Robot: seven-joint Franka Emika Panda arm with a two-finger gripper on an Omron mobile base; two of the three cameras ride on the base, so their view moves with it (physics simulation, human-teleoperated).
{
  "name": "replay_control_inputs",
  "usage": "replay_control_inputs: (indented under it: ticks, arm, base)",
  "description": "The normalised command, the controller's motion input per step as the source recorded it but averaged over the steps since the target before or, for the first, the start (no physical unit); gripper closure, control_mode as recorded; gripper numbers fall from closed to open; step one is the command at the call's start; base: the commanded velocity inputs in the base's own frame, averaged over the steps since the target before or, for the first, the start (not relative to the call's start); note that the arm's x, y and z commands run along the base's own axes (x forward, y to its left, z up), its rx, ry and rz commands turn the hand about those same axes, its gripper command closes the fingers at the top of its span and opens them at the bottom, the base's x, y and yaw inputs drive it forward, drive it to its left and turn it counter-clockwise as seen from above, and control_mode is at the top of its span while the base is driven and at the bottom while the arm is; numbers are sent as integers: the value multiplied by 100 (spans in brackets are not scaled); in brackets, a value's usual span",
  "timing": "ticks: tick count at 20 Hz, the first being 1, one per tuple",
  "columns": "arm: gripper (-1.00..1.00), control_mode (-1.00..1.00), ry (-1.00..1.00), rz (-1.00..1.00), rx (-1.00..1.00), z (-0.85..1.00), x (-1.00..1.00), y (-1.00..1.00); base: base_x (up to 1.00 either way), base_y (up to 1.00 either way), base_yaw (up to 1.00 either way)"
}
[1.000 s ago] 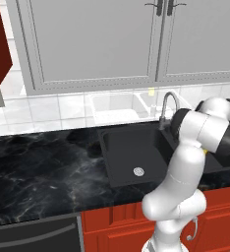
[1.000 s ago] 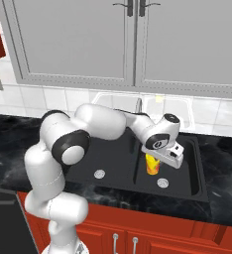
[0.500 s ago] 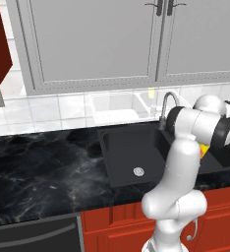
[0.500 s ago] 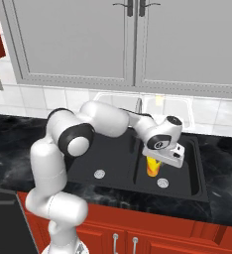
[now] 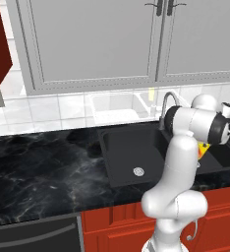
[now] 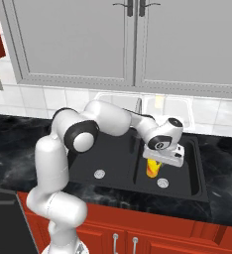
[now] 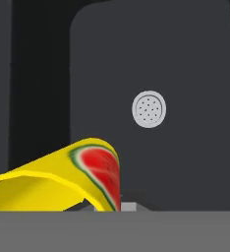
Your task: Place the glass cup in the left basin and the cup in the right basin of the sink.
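You have the tool [image 6: 157,159] clamped on the cup [image 6: 153,167], jaws drawn in tight on its rim, and it hangs above the right basin [image 6: 180,174] of the sink [image 6: 200,168]. From the right base view the yellow cup sits just under the white hand, clear of the basin floor, with the silver drain [image 6: 162,182] a little below and to the side of it. The left basin [image 6: 110,158] lies across the centre divider, its own drain [image 6: 99,174] in plain sight.

In the hand view you look down the cup [image 7: 63,179] itself: its yellow wall curves up from the bottom left, and the red mark on its side reads as a watermelon slice with a green edge. Beyond it the right basin [image 7: 186,74] floor is dark and flat, with its round drain [image 7: 149,110] up and to the right of the cup.

From the left base view your arm blocks most of the hand, and you catch a sliver of yellow cup [image 5: 202,149] beside the forearm, over the far bowl. The left basin [image 5: 131,152] is nearer you there, and the chrome faucet [image 5: 167,106] arches up behind the sink. The black marble bench [image 5: 43,167] runs off to the left, grey cupboards [image 5: 97,44] hang above, and red cabinets [image 6: 152,233] stand below.

I cannot tell where the glass cup is.
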Motion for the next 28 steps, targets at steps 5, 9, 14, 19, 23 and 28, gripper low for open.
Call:
replay_control_inputs:
  ticks: [5,9,14,19,23,28]
  arm:
    - [100,-100,-2,10,0,-15,7,-1]
    - [100,-100,0,3,0,-19,8,0]
    - [100,-100,0,1,0,-18,3,-1]
    - [100,-100,0,0,-1,-17,0,0]
    - [100,-100,0,0,-1,-16,0,0]
    - [100,-100,0,0,-2,-20,2,0]
  base:
    - [0,0,0]
    - [0,0,0]
    - [0,0,0]
    - [0,0,0]
    - [0,0,0]
    - [0,0,0]
